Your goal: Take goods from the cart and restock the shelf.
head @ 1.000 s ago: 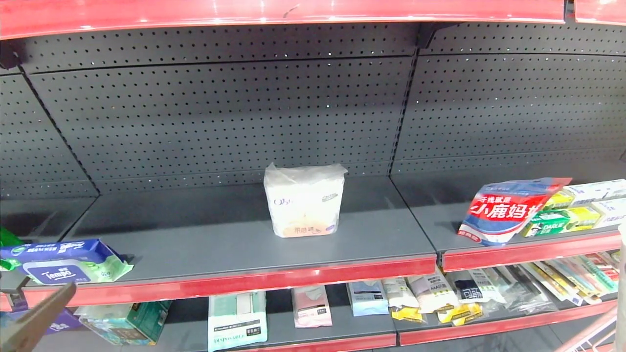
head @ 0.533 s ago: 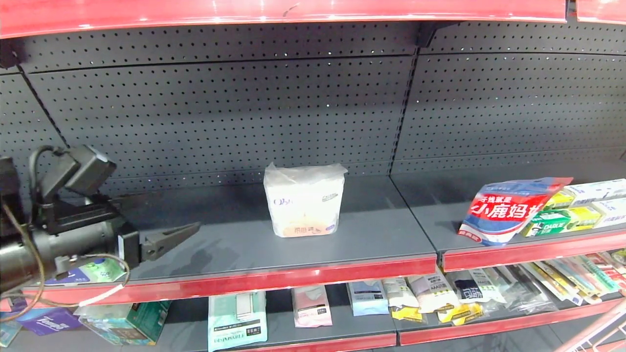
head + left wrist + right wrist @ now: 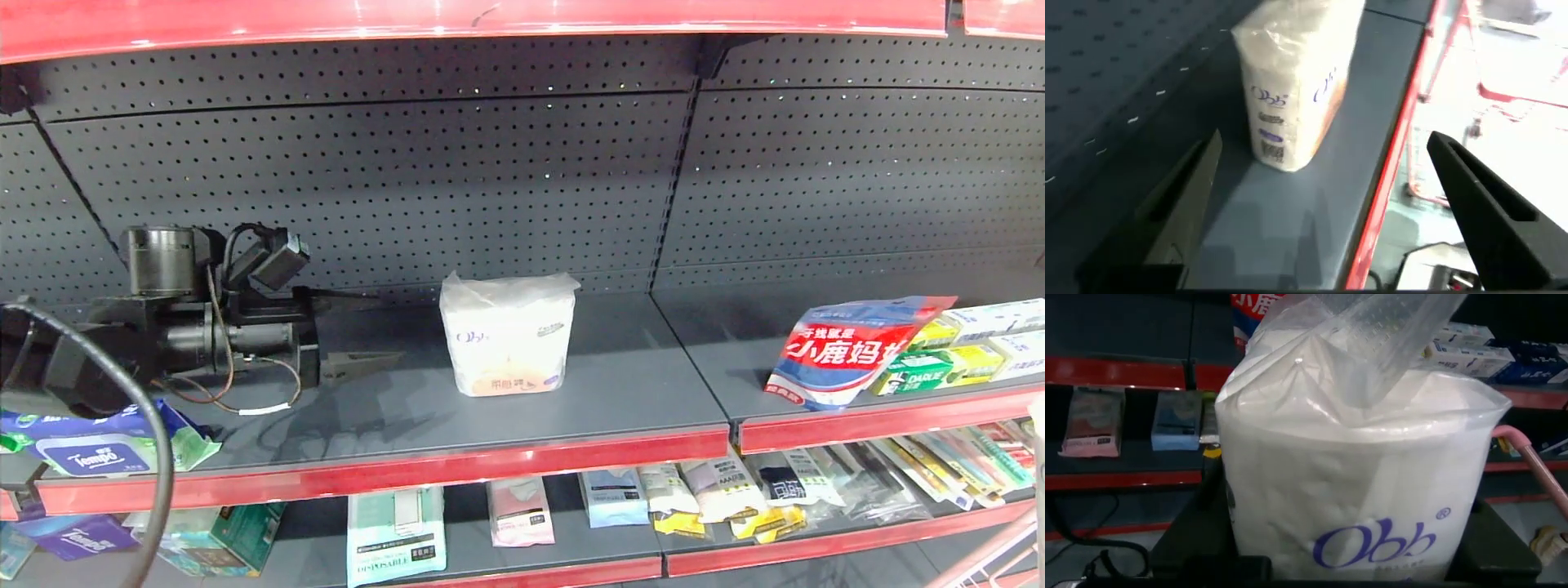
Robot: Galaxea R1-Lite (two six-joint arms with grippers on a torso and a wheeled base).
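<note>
Left claw (image 3: 382, 325) is up on the grey shelf (image 3: 620, 384) with its jaws spread wide and nothing in them. It points at the white tissue pack (image 3: 508, 335) and sits just beside it, not touching. That pack stands upright around the middle of the shelf board, well out from the pegboard back wall (image 3: 408, 180). In the left wrist view it lines up in the gap between the two fingers, a bit ahead of the tips.

Right claw (image 3: 1349, 516) is clamped on a second tissue pack (image 3: 1355, 457), one finger on each side near the bottom, with the crinkly plastic top sticking up. It's held in front of the lower shelves.

Also there: a blue wet wipes pack (image 3: 98, 441) at the shelf's left end, a red and blue pouch (image 3: 849, 347) leaning on toothpaste boxes (image 3: 963, 343) over on the right, and a bit of the red cart (image 3: 1519, 94) beyond the shelf edge.
</note>
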